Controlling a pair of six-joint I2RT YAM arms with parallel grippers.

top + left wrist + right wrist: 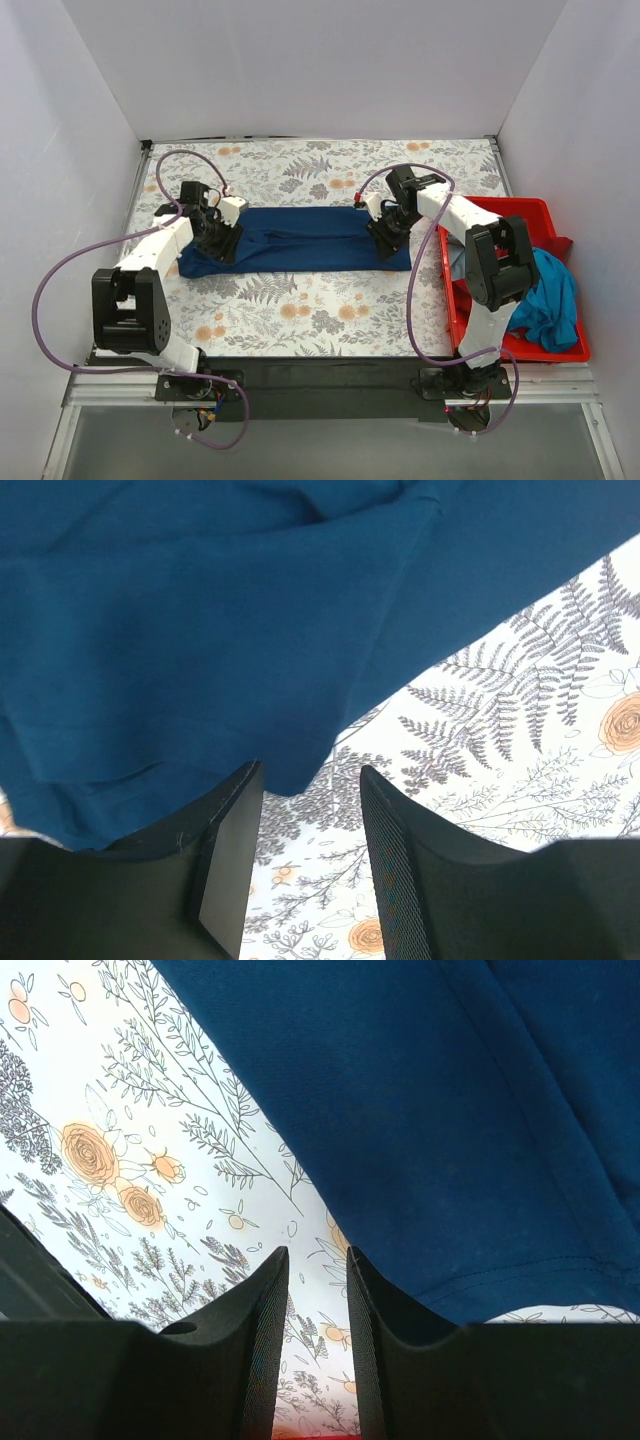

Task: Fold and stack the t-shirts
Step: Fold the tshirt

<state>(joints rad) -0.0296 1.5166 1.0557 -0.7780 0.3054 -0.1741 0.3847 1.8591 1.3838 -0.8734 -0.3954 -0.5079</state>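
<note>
A navy blue t-shirt (300,240) lies folded into a long strip across the middle of the floral table cover (300,310). My left gripper (218,240) is over its left end, open and empty; in the left wrist view (305,855) the shirt's edge (200,660) lies just beyond the fingertips. My right gripper (385,235) is over the shirt's right end, open and empty (315,1330), with the shirt's hem (470,1140) beside its right finger. A teal-blue t-shirt (550,300) and a pale grey-blue one (456,262) lie in the red bin (530,215).
The red plastic bin stands at the table's right edge, next to the right arm. White walls enclose the table on three sides. Purple cables loop from both arms over the cover.
</note>
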